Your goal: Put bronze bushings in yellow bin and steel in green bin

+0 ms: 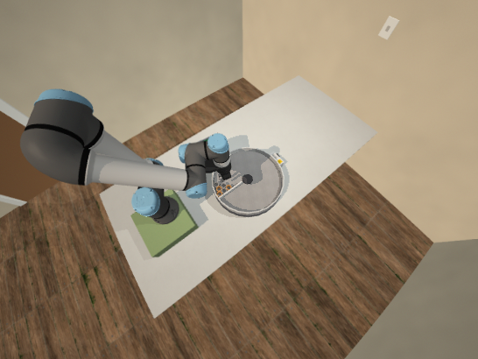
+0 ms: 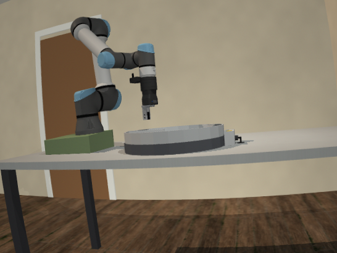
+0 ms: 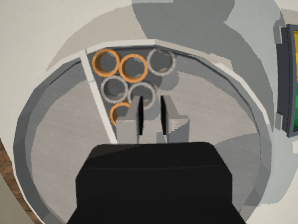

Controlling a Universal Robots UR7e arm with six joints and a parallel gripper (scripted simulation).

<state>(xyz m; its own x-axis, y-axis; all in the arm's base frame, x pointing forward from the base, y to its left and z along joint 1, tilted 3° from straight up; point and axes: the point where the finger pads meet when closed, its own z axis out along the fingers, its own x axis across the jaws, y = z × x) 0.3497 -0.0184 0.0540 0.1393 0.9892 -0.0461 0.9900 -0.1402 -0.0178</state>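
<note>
The empty jaws are standing partly open over the turntable (image 1: 263, 197) (image 2: 174, 137) (image 3: 215, 110); coming down off-centre, one could be clipping the steel bushing (image 1: 223, 185) (image 3: 131, 90) just ahead, jostling its packed neighbours.

Three orange-bronze bushings (image 3: 95, 63) and three gray steel ones (image 3: 149, 61) are standing upright, open ends up, clustered on the turntable (image 3: 210, 107) beside its straight white divider.

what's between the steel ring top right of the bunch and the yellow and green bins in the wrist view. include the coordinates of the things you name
Between that grey steel ring (image 3: 161, 62) and the yellow-and-green bin unit (image 3: 287, 80), the wrist view shows the turntable's pale raised rim (image 3: 230, 73).
</note>
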